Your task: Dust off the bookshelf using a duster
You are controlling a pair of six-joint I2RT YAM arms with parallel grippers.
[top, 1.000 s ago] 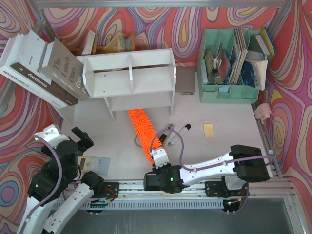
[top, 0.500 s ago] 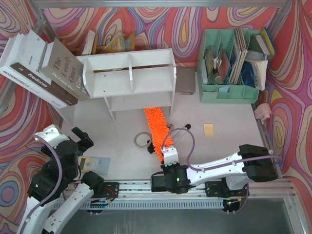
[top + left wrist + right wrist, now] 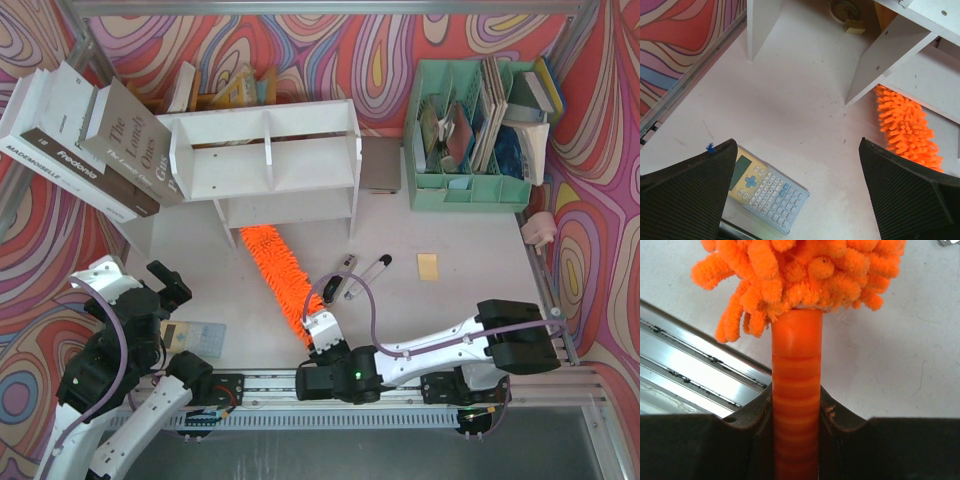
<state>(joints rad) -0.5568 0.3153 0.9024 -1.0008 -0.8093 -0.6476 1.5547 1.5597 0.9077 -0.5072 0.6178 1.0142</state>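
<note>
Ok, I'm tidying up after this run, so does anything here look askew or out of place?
The big books at far left slump diagonally beside the bookshelf, not upright. A box cutter and a pen lie loose on the table in front of it. Nothing looks spilled or broken.

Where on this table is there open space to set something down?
Widest bare patch of table: between the yellow note, the green organiser and the right edge. A smaller one lies between the calculator and the duster. Crowded: around the box cutter and pen beside the duster, and under the bookshelf where its tip reaches.
</note>
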